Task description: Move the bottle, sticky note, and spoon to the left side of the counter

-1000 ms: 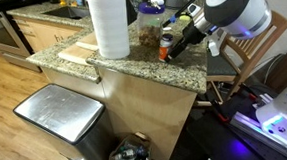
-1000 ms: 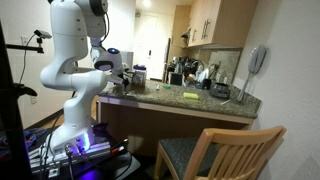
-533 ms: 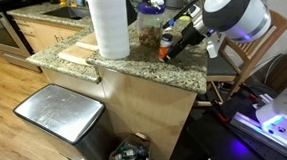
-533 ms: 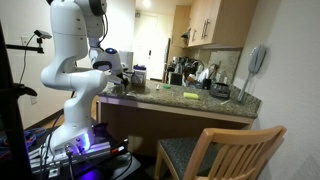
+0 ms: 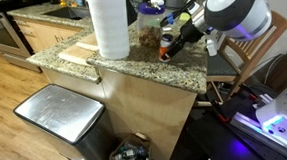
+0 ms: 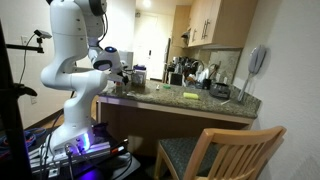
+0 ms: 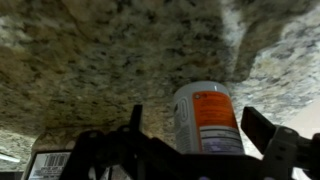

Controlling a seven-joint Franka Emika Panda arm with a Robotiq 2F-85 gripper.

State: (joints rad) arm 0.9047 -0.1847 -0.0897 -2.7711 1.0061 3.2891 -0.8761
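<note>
White and folded at the elbow, my arm stands at the near end of the counter and reaches over the stone with the wrist tipped down. My jaws stand apart with one finger on each side of the bottle, which stands on the granite between them. A gap shows on its left; on its right I cannot tell whether the pad touches.

The counter is speckled beige-grey granite on a light wooden cabinet base, in a kitchen with a wood floor. Left to right in an exterior view are a steel trash bin on the floor, a tall white paper towel roll, a clear jar with a blue lid, and the orange bottle just beside the jar near the counter's edge, under my wrist. In an exterior view the sticky note lies flat on the counter, well apart from my jaws toward the far end. A wooden chair stands in front of the counter and a wall phone hangs beyond it.

The count is one bottle, one sticky note, one jar and one paper towel roll.
</note>
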